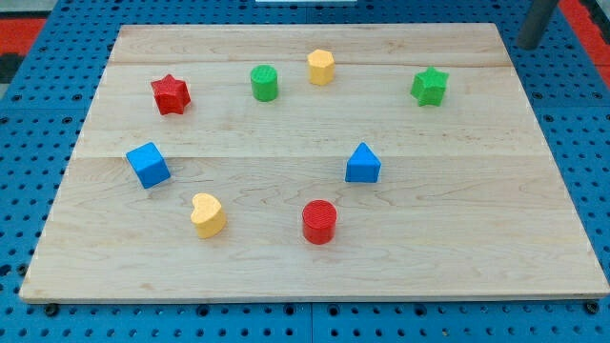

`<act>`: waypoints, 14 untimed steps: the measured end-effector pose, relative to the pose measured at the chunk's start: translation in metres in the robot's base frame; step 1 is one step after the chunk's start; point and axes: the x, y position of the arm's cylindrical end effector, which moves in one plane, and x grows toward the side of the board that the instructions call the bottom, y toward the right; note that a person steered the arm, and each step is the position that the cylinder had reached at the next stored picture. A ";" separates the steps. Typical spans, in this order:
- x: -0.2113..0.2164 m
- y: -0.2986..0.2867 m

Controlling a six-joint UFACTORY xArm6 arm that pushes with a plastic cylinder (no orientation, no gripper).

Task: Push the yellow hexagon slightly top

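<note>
Nearest the view's bottom edge of the desk (105, 272) sit the yellow heart (207, 214) and the red cylinder (319, 221), well apart from each other. A little further up come the blue cube (148, 165) on the view's left and the blue triangular block (362, 164) right of centre. Beyond those, the far row: the red star (171, 94), the green cylinder (264, 83), the yellow hexagon (321, 67) just beside it, and the green star (430, 87) out to the view's right.

The end effector is only a plain rod — nothing on it to open or close. Its lower end, the tip (527, 45), hangs at the view's top-right corner, off the board's edge by the look of it, and touching no block.

What matters for the push: the hexagon lies well to the view's left of the tip and slightly lower. To nudge it toward the top, I'd judge the tip must first travel round to the hexagon's lower side — steering clear of the green star between them.
</note>
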 end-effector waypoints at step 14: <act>0.141 -0.377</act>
